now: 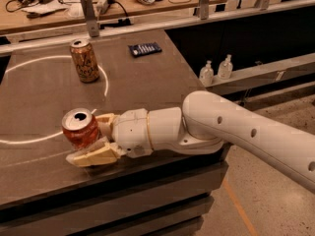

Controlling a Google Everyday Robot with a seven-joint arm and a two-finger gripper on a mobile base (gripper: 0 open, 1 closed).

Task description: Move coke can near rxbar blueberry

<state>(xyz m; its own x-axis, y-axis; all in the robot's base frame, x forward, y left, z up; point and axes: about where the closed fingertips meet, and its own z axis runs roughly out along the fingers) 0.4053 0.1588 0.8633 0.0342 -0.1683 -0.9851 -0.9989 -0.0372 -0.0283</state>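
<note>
Gripper: the gripper (88, 138) was low over the front left part of the table (147, 90), and it pointed to the left of the picture.
Claw state: the two cream fingers (96, 155) were around the coke can, one on its near side and one on its far side. Both seemed to be closing on it, but the claw had not yet pinched the can.
Coke can: the coke can (79, 129) was between the fingers, close to the front edge of the table. It was about upright and its silver top was visible. I could not tell if its bottom touched the table.
Rxbar blueberry: the rxbar blueberry (145, 48) lay flat near the back edge of the table, well apart from the coke can.
Other can: a tan-gold can (84, 61) stood upright at the back left, to the left of the bar, on a white curved line (106, 81) drawn on the table.
Arm: the white arm (241, 129) came in from the right side, across the table's right edge.
Beside the table: two small clear bottles (216, 70) stood on a ledge to the right.
</note>
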